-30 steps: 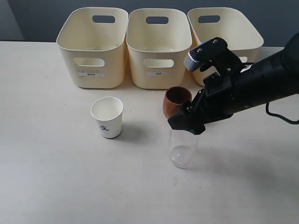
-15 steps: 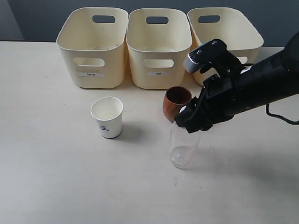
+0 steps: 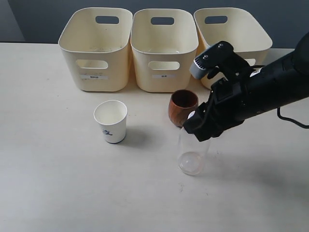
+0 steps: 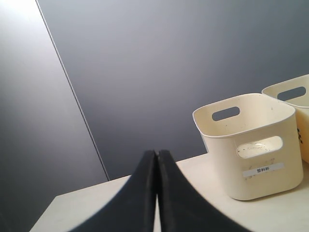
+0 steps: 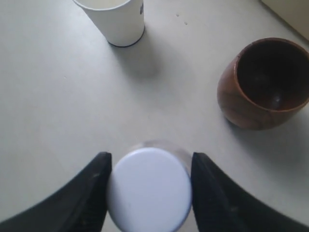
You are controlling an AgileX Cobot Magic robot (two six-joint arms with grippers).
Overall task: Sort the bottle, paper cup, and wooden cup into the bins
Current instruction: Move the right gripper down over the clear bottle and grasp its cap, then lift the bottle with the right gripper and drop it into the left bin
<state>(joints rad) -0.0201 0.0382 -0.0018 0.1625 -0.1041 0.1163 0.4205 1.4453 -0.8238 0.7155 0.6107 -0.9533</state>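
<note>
The right hand point(image 5: 149, 164) is clamped on the white cap of the bottle point(image 3: 191, 155), which stands upright on the desk point(image 3: 58, 183) just beside the wooden cup point(image 3: 183, 107). The bottle is empty clear plastic, so it is probably light, thin-walled and slick; the stiff cap and neck look like the safer hold. The left hand point(image 4: 157, 193) is pressed together, holding nothing. Since a second ago, hand and bottle have edged right, uncovering the cup's rim.

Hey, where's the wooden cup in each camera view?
Exterior: wooden cup, centre, before the middle bin.
Left wrist: not in it.
Right wrist: wooden cup, beside the bottle, apart from it.
Shared landmark: paper cup, in exterior and right wrist only.
</note>
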